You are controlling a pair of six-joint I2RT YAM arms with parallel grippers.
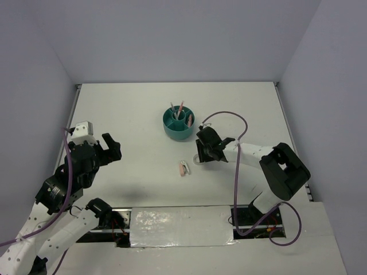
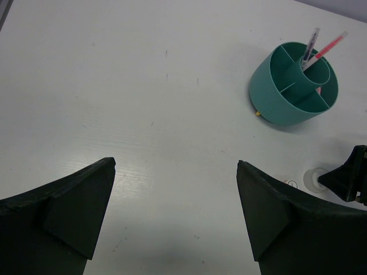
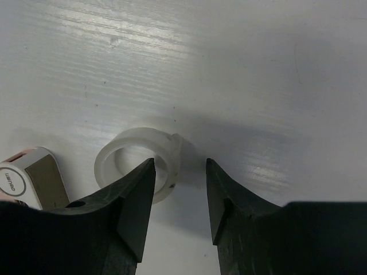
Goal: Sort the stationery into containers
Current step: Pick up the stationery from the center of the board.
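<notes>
- Nearest the arm bases and well to the left of the round teal plastic organiser (image 1: pixel 172 129), the left gripper (image 2: pixel 176 162) hangs over bare white worktop (image 1: pixel 132 114). Its black fingers (image 2: pixel 69 200) are spread wide and grasp nothing.
- On the near side of the organiser, a little way off, the pink-and-white clip (image 1: pixel 183 168) lies flat and untouched.
- Just beside the clip, to the organiser's near right, the clear plastic tape ring (image 3: pixel 132 136) lies flat. The right gripper (image 3: pixel 180 161) is down over it, one finger above the hole and the other outside the wall. The fingers are half drawn together, but a gap shows at the outer one, so I judge the ring not yet clamped.
- The ring looks light, stiff and smooth, so it is likely to skid or tip. The best hold is low across its wall with a modest squeeze.
- Farthest, the organiser's central cup holds the thin pink pen (image 2: pixel 330 46) and the thin grey pen (image 2: pixel 311 43), both leaning.
</notes>
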